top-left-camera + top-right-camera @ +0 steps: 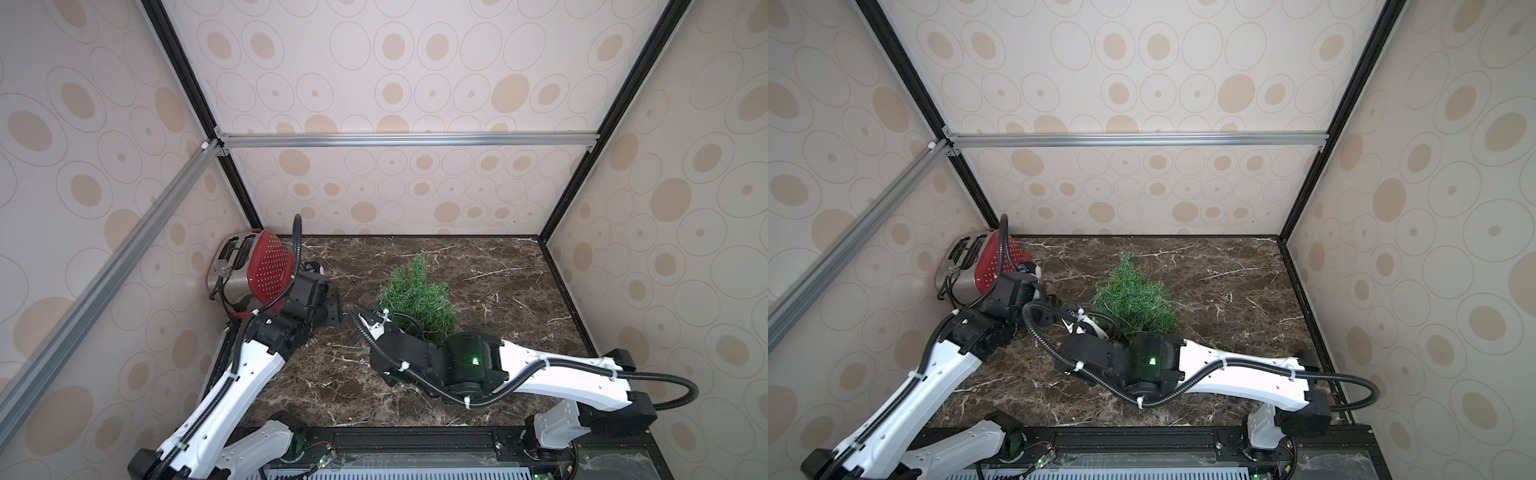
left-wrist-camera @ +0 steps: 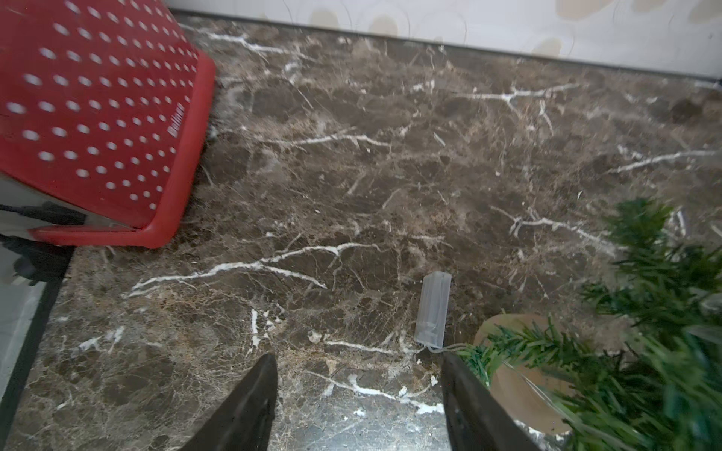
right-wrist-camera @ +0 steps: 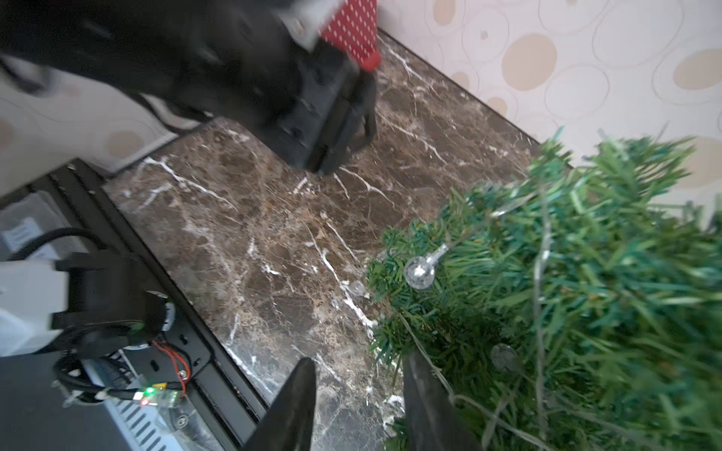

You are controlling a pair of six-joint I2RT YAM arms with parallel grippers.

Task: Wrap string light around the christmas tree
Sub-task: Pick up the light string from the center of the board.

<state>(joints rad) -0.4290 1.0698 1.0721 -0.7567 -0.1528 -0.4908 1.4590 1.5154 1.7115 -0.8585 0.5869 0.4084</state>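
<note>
Standing mid-table, the christmas tree (image 1: 415, 297) aims its tip up-frame toward the back wall, with the string light (image 3: 420, 271) in its branches.
In both top views its long axis runs from the base beside the right wrist up to the tip (image 1: 1128, 259). Only the right wrist view shows clear bulbs and silvery wire among the needles. The right gripper (image 3: 359, 398) is spread, with wire beside one finger. Only the left wrist view shows the grey box (image 2: 433, 312) lying lengthwise up-frame near the tan base. The left gripper (image 2: 359, 394) is spread and empty. A red toaster (image 1: 266, 266) fills the upper-left corner. Bare marble tabletop (image 1: 519, 291) lies right of the tree.
</note>
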